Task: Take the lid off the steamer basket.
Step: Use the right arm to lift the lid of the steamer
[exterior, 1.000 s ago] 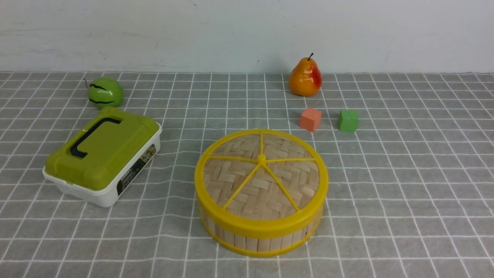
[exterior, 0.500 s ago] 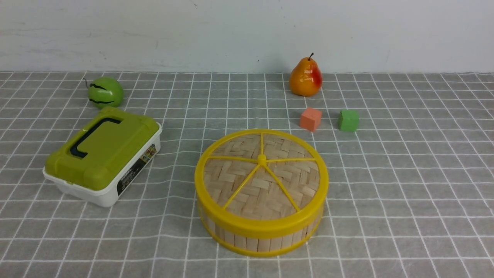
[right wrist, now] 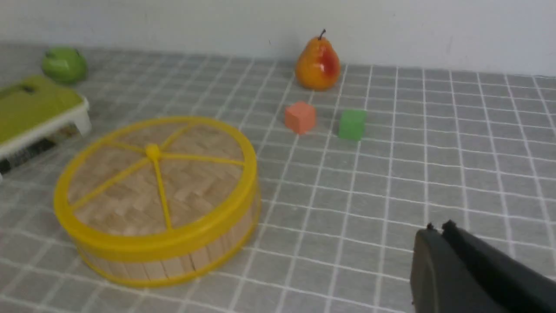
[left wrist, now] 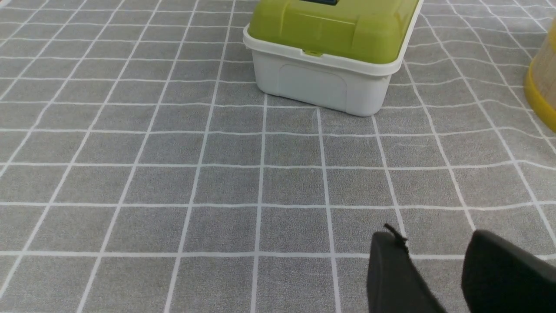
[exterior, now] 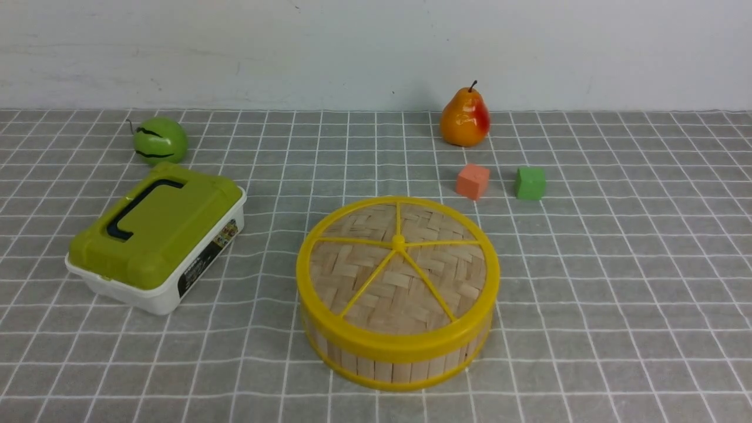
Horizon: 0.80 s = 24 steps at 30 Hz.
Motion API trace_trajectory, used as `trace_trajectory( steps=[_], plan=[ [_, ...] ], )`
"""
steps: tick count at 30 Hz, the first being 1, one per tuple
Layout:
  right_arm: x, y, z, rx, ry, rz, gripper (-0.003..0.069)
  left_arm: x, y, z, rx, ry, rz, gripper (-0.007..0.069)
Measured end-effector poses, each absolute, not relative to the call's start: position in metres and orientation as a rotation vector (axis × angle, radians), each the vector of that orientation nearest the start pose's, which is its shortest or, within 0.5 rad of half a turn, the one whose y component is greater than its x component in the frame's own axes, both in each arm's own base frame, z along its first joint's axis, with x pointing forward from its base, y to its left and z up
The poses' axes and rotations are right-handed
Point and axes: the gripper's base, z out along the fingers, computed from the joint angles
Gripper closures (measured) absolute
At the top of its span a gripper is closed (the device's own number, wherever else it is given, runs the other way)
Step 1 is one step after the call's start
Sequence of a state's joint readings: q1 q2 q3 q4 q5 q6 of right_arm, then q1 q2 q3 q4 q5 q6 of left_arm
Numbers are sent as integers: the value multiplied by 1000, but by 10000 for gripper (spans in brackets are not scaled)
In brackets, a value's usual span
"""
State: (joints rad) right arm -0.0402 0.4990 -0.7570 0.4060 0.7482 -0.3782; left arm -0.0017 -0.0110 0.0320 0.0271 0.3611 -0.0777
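The woven bamboo lid (exterior: 398,267) with yellow rim and spokes sits closed on the round steamer basket (exterior: 399,358) at the table's front centre. Both also show in the right wrist view, lid (right wrist: 152,178) on basket (right wrist: 191,261). Neither gripper shows in the front view. My left gripper (left wrist: 434,243) is open and empty above bare cloth, with the green-lidded box and the basket's edge (left wrist: 541,84) in its view. My right gripper (right wrist: 436,230) is shut and empty, off to the basket's right.
A white box with olive-green lid (exterior: 155,235) stands left of the basket. A green fruit (exterior: 160,140) lies at back left, a pear (exterior: 465,117) at back centre, a salmon cube (exterior: 472,181) and a green cube (exterior: 530,183) behind the basket.
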Motion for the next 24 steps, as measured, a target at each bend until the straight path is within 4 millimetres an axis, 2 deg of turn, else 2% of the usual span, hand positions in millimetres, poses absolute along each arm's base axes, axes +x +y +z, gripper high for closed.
trace_trajectory(
  steps=[1,3,5,6,7,10,11,12,14,17,18,20,21,23,24],
  plan=[
    [99,21,388,-306,1991,146,677,53,1,170,-54,1865,-28,386],
    [117,22,405,-395,2071,140,677,53,1,170,-54,1865,-28,386],
    [130,25,413,-449,2111,151,676,53,1,170,-54,1865,-28,386],
    [148,33,418,-557,2190,187,675,53,1,170,-54,1865,-28,386],
    [155,37,422,-614,2209,191,673,53,1,170,-54,1865,-28,386],
    [179,53,424,-758,2264,202,671,53,1,170,-54,1865,-28,386],
    [197,67,421,-862,2314,186,670,53,1,170,-54,1865,-28,386],
    [196,68,423,-871,2308,182,670,53,1,170,-54,1865,-28,386],
    [224,97,421,-983,2336,157,669,53,1,170,-54,1865,-28,386],
    [243,119,418,-1034,2341,143,668,53,1,170,-54,1865,-28,386],
    [260,138,411,-1069,2355,150,666,53,1,170,-54,1865,-28,386],
    [275,159,406,-1090,2360,166,666,53,1,170,-54,1865,-28,386],
    [277,161,405,-1092,2361,167,666,53,1,170,-54,1865,-28,386],
    [301,185,392,-1102,2385,183,657,53,1,170,-54,1865,-28,386],
    [303,187,389,-1103,2394,183,657,53,1,170,-54,1865,-28,386]
  ],
)
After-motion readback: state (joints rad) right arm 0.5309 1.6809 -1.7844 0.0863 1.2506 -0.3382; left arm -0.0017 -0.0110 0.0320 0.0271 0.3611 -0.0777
